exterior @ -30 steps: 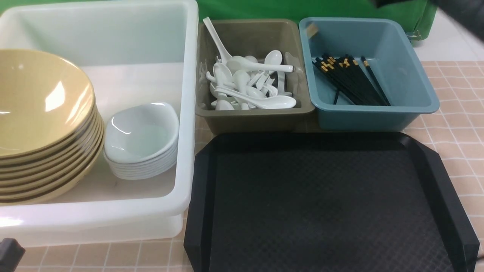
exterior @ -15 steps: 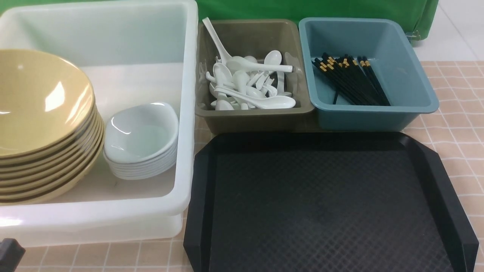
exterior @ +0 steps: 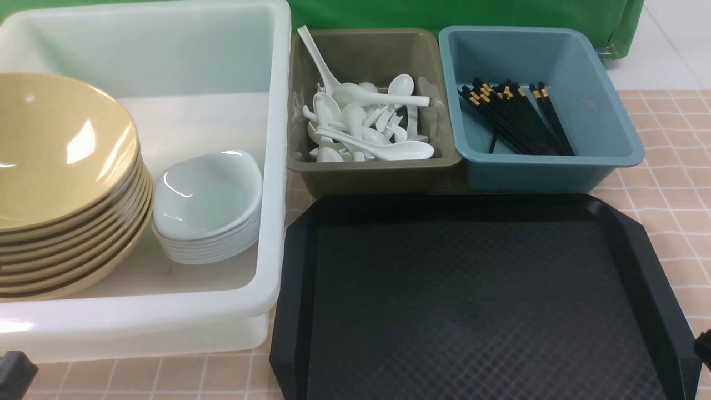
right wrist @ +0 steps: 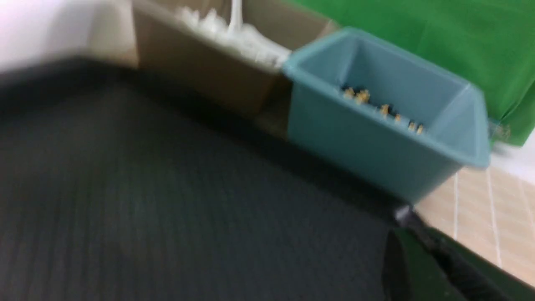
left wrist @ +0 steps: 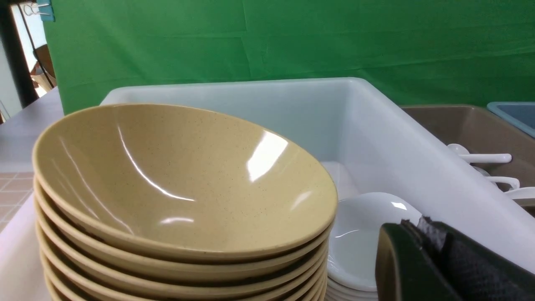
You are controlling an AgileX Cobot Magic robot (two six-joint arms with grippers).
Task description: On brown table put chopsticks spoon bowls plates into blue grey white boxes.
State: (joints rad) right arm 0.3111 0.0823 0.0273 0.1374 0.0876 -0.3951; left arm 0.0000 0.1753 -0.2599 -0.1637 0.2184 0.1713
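Several yellow bowls (exterior: 55,150) are stacked in the white box (exterior: 166,50), with a stack of white plates (exterior: 205,194) beside them. The grey box (exterior: 377,166) holds a heap of white spoons (exterior: 361,122). Black chopsticks (exterior: 516,116) lie in the blue box (exterior: 533,172). My left gripper (left wrist: 418,223) is shut and empty, raised in front of the white box, near the plates (left wrist: 368,234) and bowls (left wrist: 179,179). My right gripper (right wrist: 404,214) is shut on nothing, low over the black tray's right rim, short of the blue box (right wrist: 368,142). This view is blurred.
A black textured tray (exterior: 472,300) with nothing on it fills the near middle, in front of the grey and blue boxes. The tiled brown table (exterior: 677,144) shows to the right. A green backdrop (exterior: 444,14) hangs behind the boxes.
My right arm was above the blue box's far right corner; it has drawn back and down to the tray's near right edge and shut. One more chopstick now lies in the blue box.
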